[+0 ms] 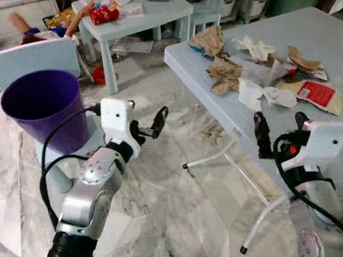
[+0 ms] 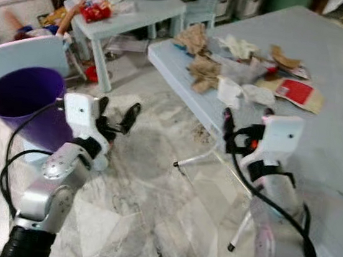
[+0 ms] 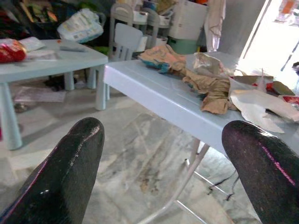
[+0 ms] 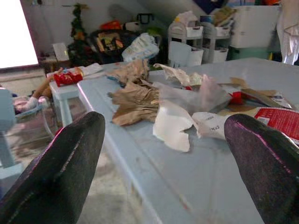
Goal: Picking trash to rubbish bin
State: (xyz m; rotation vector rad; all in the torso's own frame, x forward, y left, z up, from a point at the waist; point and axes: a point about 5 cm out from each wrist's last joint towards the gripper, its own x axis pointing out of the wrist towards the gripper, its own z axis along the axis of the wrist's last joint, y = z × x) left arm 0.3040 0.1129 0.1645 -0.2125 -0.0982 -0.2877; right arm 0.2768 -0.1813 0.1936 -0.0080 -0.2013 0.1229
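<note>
Trash lies heaped on the far part of the pale blue folding table (image 1: 328, 72): crumpled brown paper (image 1: 225, 75), a torn white paper (image 1: 251, 93), and a red-and-white packet (image 1: 316, 94). In the left eye view the purple rubbish bin (image 1: 43, 103) stands on the seat of a small light blue chair at the robot's left, in front of the chair back (image 1: 32, 61), well apart from the trash; the left gripper (image 1: 147, 124) hangs over the floor between bin and table, its black fingers apart, and the right gripper (image 1: 281, 131) sits at the table's near edge, fingers spread and holding nothing. Behind stands a small blue side table (image 1: 142, 9) with a red snack bag (image 1: 104, 12) on it. The right eye view gives the same layout, with the bin (image 2: 21, 101) closer to the frame's edge. The left wrist view looks between two parted fingers (image 3: 70, 172) at the table's edge and the brown paper (image 3: 210, 88) from the side. The right wrist view looks past its parted fingers (image 4: 65, 163) across the tabletop, showing the white paper (image 4: 170, 123) near and clear plastic wrap (image 4: 201, 95) beyond it.
</note>
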